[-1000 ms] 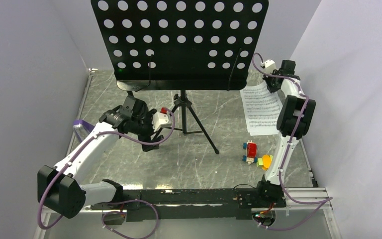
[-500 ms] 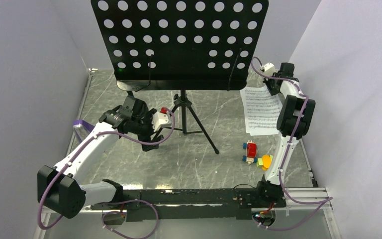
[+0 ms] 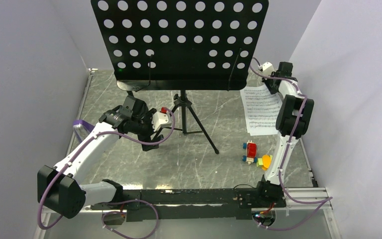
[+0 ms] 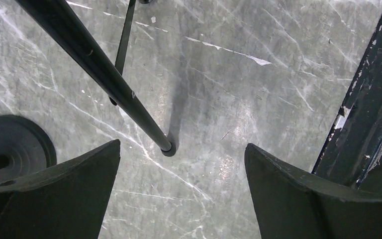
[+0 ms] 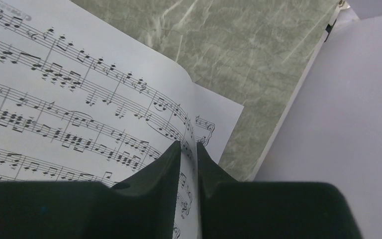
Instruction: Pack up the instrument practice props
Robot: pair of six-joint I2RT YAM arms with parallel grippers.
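The black music stand (image 3: pixel 179 40) with its perforated desk stands at the back centre, and one tripod leg (image 4: pixel 99 69) crosses the left wrist view. White sheet-music pages (image 3: pixel 258 107) lie at the right. My right gripper (image 3: pixel 274 82) is starting to open on the far edge of a page (image 5: pixel 79 99), which runs up between the jaws (image 5: pixel 188 145). My left gripper (image 3: pixel 150 141) is open and empty (image 4: pixel 181 147) well above the table by the leg's foot. The microphone stand's round black base (image 4: pixel 15 144) is beside its left finger. The purple metronome (image 3: pixel 82 124) shows behind the left arm.
Red, yellow and green toy blocks (image 3: pixel 252 153) lie near the right arm's base. White walls close in on the left, right and back. A dark rail (image 4: pixel 368 99) runs along the table's near edge.
My right wrist has shifted slightly left with the page edge between its jaws, and the page lies about where it did. The left arm has not moved.
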